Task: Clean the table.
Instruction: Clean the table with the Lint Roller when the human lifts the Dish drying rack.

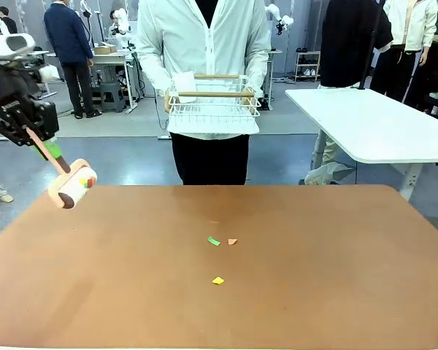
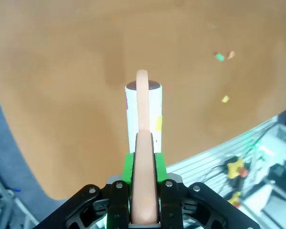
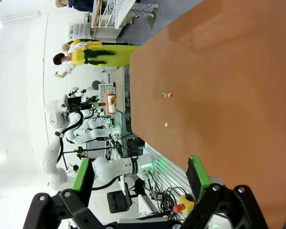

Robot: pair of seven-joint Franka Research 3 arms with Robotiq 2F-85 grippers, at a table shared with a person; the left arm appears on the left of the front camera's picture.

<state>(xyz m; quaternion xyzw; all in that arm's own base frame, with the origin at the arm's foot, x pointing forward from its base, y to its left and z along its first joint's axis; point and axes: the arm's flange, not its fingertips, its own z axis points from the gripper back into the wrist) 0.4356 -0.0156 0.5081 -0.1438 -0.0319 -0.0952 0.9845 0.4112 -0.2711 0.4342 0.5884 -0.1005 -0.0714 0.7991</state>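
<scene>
- The table (image 1: 336, 292) spread below the left gripper (image 1: 51, 151), which hung near its far left corner
- Beyond the far edge a person held a white wire rack (image 1: 213, 102); its contents could not be told
- The left gripper was clamped on the handle of a lint roller (image 1: 74, 188); the right gripper (image 3: 139, 167) gaped wide, holding nothing
- A green scrap (image 1: 214, 240), an orange scrap (image 1: 233, 241) and a yellow scrap (image 1: 218, 280) lay mid-table, well apart from the roller

Looks like a robotics lab hall. Beyond the table (image 1: 314, 292), to the right, a white-topped table (image 1: 379, 124) on bare grey floor (image 1: 117, 157); farther beyond, to the left, a cluttered workbench (image 1: 109, 62) with people (image 1: 69, 44) standing about. Just off the table's near edge, cables (image 3: 162, 195) and an emergency-stop button (image 3: 180, 208).
</scene>
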